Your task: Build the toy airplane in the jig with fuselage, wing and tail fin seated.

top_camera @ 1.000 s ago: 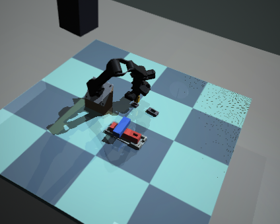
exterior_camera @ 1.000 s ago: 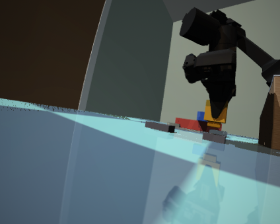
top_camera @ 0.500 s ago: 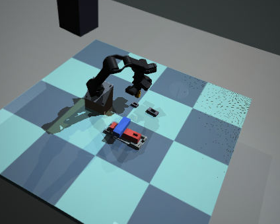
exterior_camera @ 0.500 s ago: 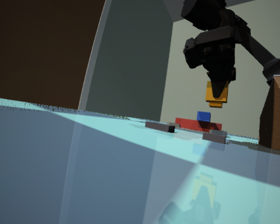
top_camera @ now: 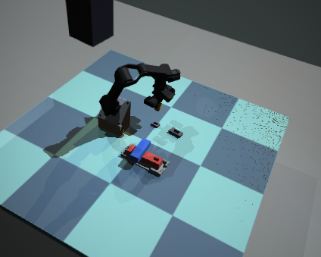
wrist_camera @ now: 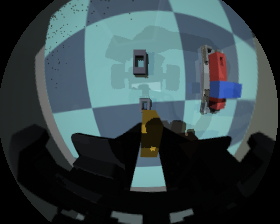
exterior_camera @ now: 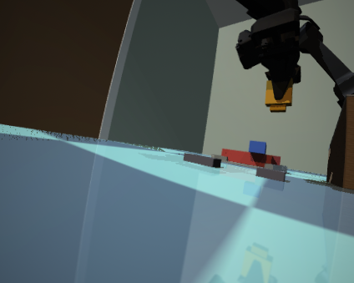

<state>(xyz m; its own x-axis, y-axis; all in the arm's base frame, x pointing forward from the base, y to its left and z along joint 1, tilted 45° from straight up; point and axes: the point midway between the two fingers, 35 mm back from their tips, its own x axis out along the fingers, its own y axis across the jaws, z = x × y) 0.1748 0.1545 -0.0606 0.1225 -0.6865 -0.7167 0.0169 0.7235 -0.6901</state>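
Observation:
My gripper (top_camera: 158,104) (exterior_camera: 279,96) (wrist_camera: 148,125) is shut on the yellow-orange tail fin (top_camera: 159,108) (exterior_camera: 286,100) (wrist_camera: 150,118). It holds the fin in the air above the small holder, with the narrower tab pointing down in the exterior view. The red fuselage (top_camera: 149,159) (exterior_camera: 235,154) (wrist_camera: 217,67) lies in the grey cradle (top_camera: 153,171) (wrist_camera: 204,80) and looks level. The blue wing (top_camera: 141,150) (exterior_camera: 257,147) (wrist_camera: 227,90) lies across its top; its tab is hidden. A dark socket opening shows near the fuselage's uncovered end. The fin is well away from the fuselage.
A small dark holder (top_camera: 156,126) (exterior_camera: 270,174) (wrist_camera: 141,104) sits below the held fin. A larger dark holder (top_camera: 178,135) (exterior_camera: 199,160) (wrist_camera: 140,73) stands beyond it. The arm's base block (top_camera: 114,123) (exterior_camera: 353,144) is left of the gripper in the top view.

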